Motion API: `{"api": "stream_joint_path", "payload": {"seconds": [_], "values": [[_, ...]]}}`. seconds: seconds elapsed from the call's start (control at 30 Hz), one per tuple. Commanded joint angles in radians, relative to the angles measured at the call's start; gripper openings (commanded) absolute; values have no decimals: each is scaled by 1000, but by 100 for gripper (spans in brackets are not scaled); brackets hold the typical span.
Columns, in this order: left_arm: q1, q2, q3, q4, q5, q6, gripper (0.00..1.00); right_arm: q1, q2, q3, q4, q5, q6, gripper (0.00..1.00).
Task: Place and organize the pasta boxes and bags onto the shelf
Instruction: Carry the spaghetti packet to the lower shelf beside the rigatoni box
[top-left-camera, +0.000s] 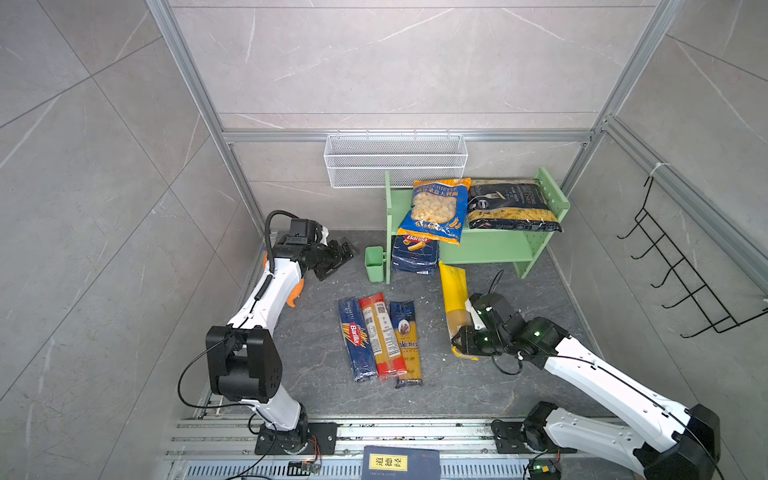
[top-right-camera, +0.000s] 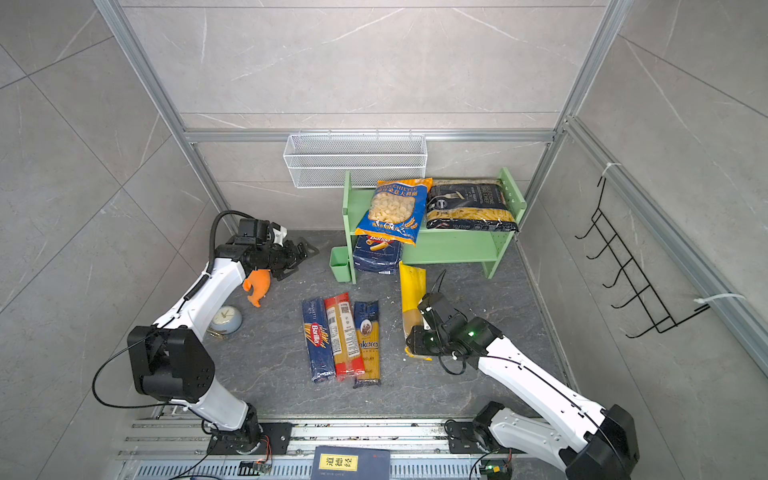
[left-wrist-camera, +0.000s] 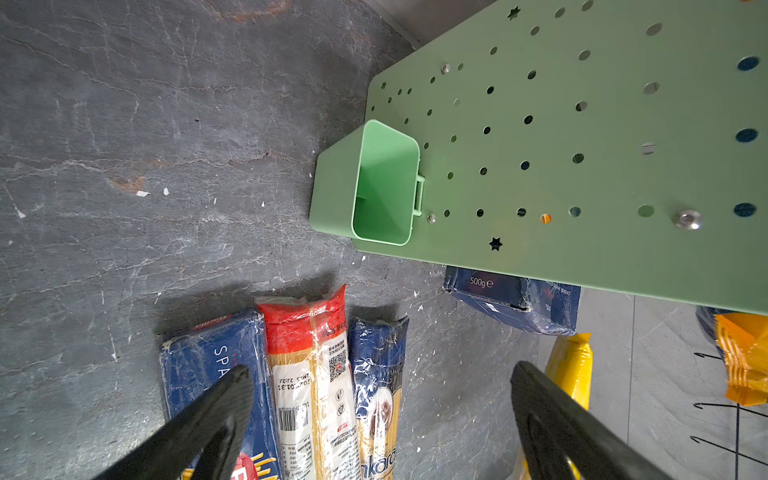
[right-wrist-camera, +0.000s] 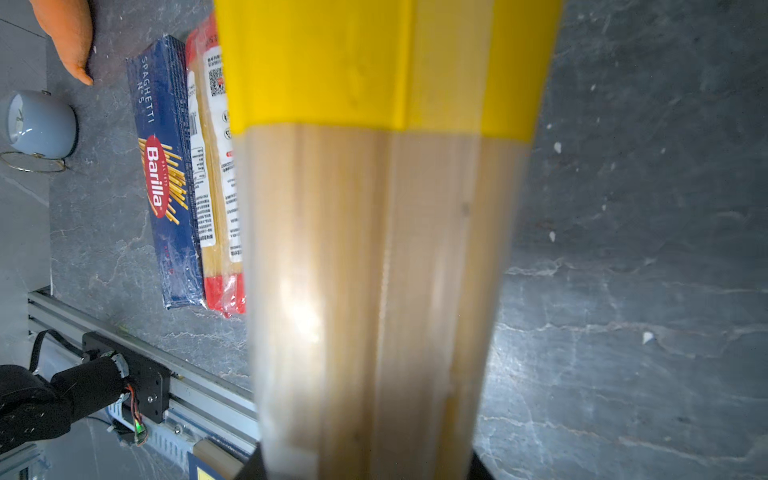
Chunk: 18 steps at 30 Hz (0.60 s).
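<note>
The mint-green shelf (top-left-camera: 494, 245) stands at the back right. On its top tier lie the orange-and-blue orecchiette bag (top-left-camera: 436, 210) and the black penne bag (top-left-camera: 513, 205). The Barilla rigatoni box (top-left-camera: 415, 254) sits under them at the left end. Three spaghetti packs lie side by side on the floor: blue Barilla (top-left-camera: 356, 338), red (top-left-camera: 381, 334), dark-blue-and-yellow (top-left-camera: 407, 343). My right gripper (top-left-camera: 464, 343) (right-wrist-camera: 365, 469) is shut on the near end of the yellow spaghetti pack (top-left-camera: 454, 295) (right-wrist-camera: 374, 208), which points at the shelf. My left gripper (top-left-camera: 337, 259) (left-wrist-camera: 380, 374) hovers open and empty left of the shelf.
A green cup (top-left-camera: 374, 264) hangs on the shelf's left panel. A white mesh basket (top-left-camera: 395, 160) hangs on the back wall, a black hook rack (top-left-camera: 681, 266) on the right wall. An orange plush (top-right-camera: 257, 286) and a small clock (top-right-camera: 225, 319) lie left. A dark book (top-left-camera: 401, 463) sits at the front rail.
</note>
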Motion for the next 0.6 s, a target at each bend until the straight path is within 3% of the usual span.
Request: {"api": "stream_joint_path", "payload": {"seconds": [0.0,0.57], "values": [[2,-20,20,21,25,-5,98,-29,34,86,66,62,-98,10],[14,-49,47,-10,17,26,98,-224,301,265,200,34,-253,10]]}}
